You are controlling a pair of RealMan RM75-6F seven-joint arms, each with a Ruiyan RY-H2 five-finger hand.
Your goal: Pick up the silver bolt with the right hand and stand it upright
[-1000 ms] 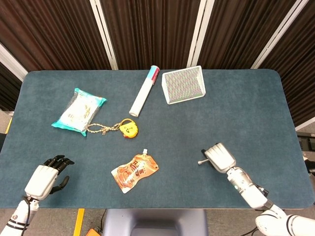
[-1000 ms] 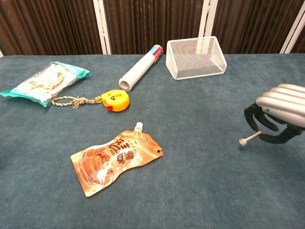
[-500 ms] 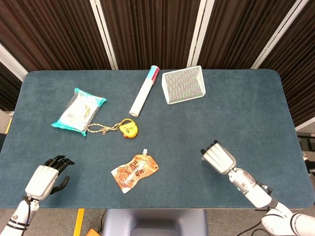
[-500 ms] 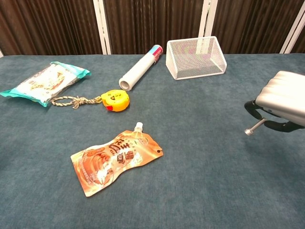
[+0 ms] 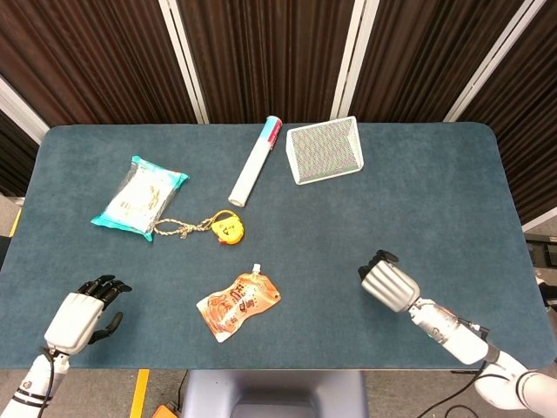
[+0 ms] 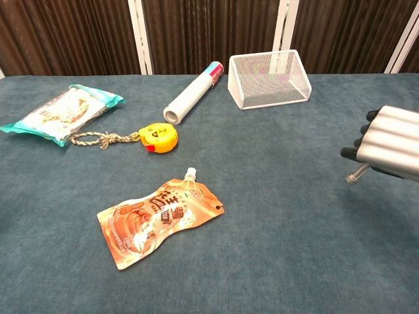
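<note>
A dark teal table [image 5: 287, 218] before brown curtains. The right hand [image 6: 391, 142] has its fingers [image 6: 393, 134] curled tight around the silver bolt [image 6: 357, 174], held clear of the table (its head pokes out below the fingers, long axis slanted, not upright). The left hand [image 5: 84, 313] rests far off, fingers loosely apart.

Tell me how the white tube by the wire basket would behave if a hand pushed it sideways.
The white tube lies on its side, round and long, so it would probably roll rather than slide. It looks hollow at its open end, so it is likely light. The wire basket beside it might stop a roll that way.
</note>
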